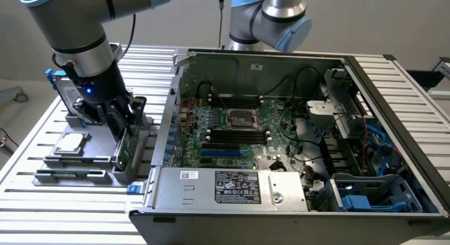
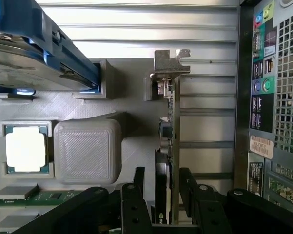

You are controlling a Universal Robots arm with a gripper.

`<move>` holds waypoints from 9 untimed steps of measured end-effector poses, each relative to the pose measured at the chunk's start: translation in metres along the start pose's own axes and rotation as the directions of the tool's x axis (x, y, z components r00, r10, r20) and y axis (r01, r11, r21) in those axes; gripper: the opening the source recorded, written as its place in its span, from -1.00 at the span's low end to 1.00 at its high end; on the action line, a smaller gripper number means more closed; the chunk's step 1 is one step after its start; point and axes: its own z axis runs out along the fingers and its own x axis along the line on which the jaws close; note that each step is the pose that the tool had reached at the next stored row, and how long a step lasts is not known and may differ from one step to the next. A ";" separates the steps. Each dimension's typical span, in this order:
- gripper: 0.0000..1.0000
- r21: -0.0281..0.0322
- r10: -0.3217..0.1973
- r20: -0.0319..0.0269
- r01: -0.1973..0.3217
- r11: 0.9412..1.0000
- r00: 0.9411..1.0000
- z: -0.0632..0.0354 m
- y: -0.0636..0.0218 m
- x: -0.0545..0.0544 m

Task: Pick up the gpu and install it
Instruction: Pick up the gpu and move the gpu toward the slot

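Note:
The gpu (image 2: 166,131) stands on edge in a slot of the grey printed holder (image 2: 87,151), its thin metal end bracket (image 2: 170,61) at the far end. My gripper (image 2: 162,173) is open and straddles the card, one black finger (image 2: 138,187) on each side, with a gap between each finger and the card. In the exterior view the gripper (image 1: 125,118) hangs low over the holder at the exterior view's left. The gpu's green board (image 1: 120,148) shows just below the fingers, beside the open computer case (image 1: 281,55).
On the same holder sit a silver hard drive with blue rails (image 2: 34,53) and a square silver chip (image 2: 25,148). The motherboard (image 1: 239,129) lies exposed inside the case. A second arm (image 1: 271,18) stands behind the case. The case's rear ports (image 2: 263,73) are close by.

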 end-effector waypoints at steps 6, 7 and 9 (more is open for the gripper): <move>-0.34 0.000 0.000 0.000 0.000 1.000 1.000 0.0005 0.0000 0.000; -0.34 0.000 0.000 0.000 0.000 1.000 1.000 0.0005 0.0000 0.000; -0.34 0.000 0.000 0.000 0.000 1.000 1.000 0.0006 0.0000 0.000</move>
